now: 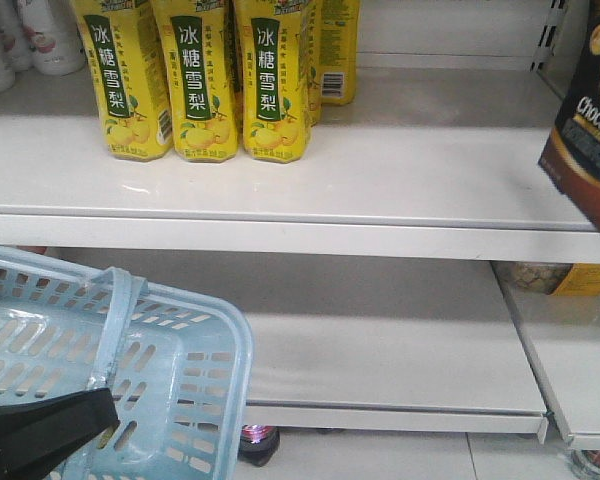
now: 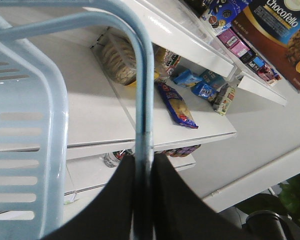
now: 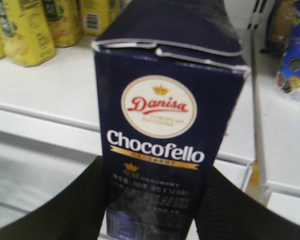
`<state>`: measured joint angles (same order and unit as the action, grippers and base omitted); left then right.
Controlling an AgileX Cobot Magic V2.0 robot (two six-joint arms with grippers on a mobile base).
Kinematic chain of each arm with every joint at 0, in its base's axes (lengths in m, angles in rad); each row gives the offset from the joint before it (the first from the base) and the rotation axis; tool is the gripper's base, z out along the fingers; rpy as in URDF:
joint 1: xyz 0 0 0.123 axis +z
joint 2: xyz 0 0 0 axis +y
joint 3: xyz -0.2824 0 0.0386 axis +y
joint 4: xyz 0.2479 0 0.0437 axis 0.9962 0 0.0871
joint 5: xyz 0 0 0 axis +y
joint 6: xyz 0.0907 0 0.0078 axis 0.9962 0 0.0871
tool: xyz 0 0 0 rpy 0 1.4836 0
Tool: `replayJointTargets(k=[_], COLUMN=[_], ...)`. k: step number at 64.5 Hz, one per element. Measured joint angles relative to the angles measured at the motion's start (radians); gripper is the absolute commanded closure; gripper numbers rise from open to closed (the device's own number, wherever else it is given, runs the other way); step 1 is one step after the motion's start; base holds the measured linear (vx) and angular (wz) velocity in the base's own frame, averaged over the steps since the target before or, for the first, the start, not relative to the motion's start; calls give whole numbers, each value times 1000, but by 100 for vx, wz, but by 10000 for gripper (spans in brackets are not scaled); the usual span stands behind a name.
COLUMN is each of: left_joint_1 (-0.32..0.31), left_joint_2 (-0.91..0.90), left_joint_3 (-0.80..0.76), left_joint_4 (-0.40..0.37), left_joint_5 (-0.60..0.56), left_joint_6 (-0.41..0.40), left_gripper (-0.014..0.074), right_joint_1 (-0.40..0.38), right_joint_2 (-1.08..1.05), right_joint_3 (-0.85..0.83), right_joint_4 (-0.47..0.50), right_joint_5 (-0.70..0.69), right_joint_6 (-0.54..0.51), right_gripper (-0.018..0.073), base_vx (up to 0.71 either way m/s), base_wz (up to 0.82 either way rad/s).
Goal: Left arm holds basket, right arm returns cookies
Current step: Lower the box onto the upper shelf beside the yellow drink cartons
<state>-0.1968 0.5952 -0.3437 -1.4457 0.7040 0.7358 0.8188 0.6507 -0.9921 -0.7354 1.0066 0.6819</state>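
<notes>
Right fingers [image 3: 85, 205] sit flush on both sides of the box [image 3: 162, 130], closed on its lower half, so we have the cookies clamped upright with the Danisa logo facing the wrist cam and the top flap end pointing away toward the shelf [image 1: 280, 170]. In the front view the box [image 1: 588, 120] hangs at the right edge, tilted, above the upper shelf board and well apart from the yellow cartons [image 1: 205, 75] at the left. Probably carried high to clear the shelf lip before set-down; the open stretch right of the cartons looks like the target. Left fingers [image 2: 110, 205] are pinched on the handle [image 2: 142, 100], which runs straight up between them; that keeps the basket [image 1: 170, 370] hanging low at the left, off the right arm's path.
</notes>
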Motion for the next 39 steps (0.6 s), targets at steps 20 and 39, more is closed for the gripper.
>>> replayJointTargets(k=[20,39], left_joint_1=[0,0], left_joint_2=[0,0], left_joint_3=[0,0], left_joint_4=[0,0], left_joint_5=[0,1], left_joint_6=[0,0], left_gripper=[603,603], right_joint_1=[0,0], right_joint_2=[123,235], right_joint_3=[0,0], right_joint_4=[-229,-278], right_joint_5=[-32,-107], right_joint_6=[145,275], right_gripper=[563,563], base_vx=[0,0], base_wz=[0,0])
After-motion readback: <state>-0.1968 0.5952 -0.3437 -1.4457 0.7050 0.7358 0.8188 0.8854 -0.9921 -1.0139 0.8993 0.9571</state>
